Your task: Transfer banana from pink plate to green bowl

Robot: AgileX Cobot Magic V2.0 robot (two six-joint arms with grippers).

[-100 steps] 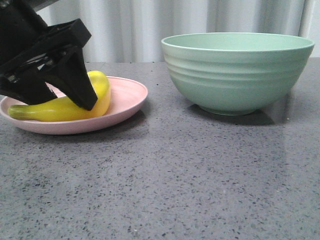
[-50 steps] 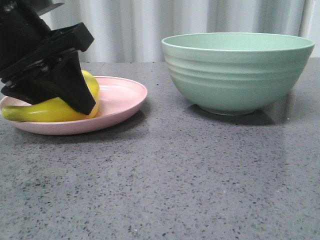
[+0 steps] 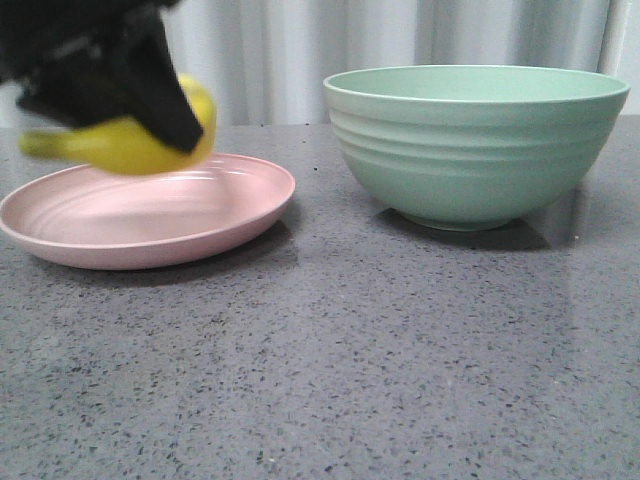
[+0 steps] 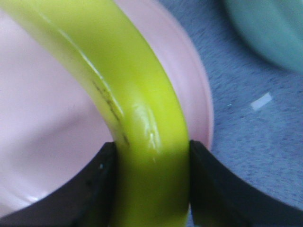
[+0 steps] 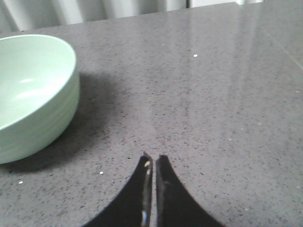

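My left gripper [image 3: 150, 125] is shut on the yellow banana [image 3: 125, 145] and holds it in the air above the pink plate [image 3: 220, 215]. The banana is blurred in the front view. In the left wrist view the banana [image 4: 137, 113] sits tight between both black fingers [image 4: 94, 189], with the pink plate [image 4: 47, 123] under it. The green bowl [image 3: 475, 140] stands on the table to the right of the plate and holds nothing that I can see. It also shows in the right wrist view [image 5: 33, 94]. My right gripper [image 5: 153, 163] is shut and empty over bare table beside the bowl.
The grey speckled table [image 3: 350, 360] stretches in front of the plate and the bowl. A pale curtain [image 3: 300, 50] hangs behind the table. A corner of the green bowl [image 4: 270, 28] shows in the left wrist view.
My left gripper has lifted the banana off the pink plate, up and slightly right. The plate now lies bare. The bowl has not moved.
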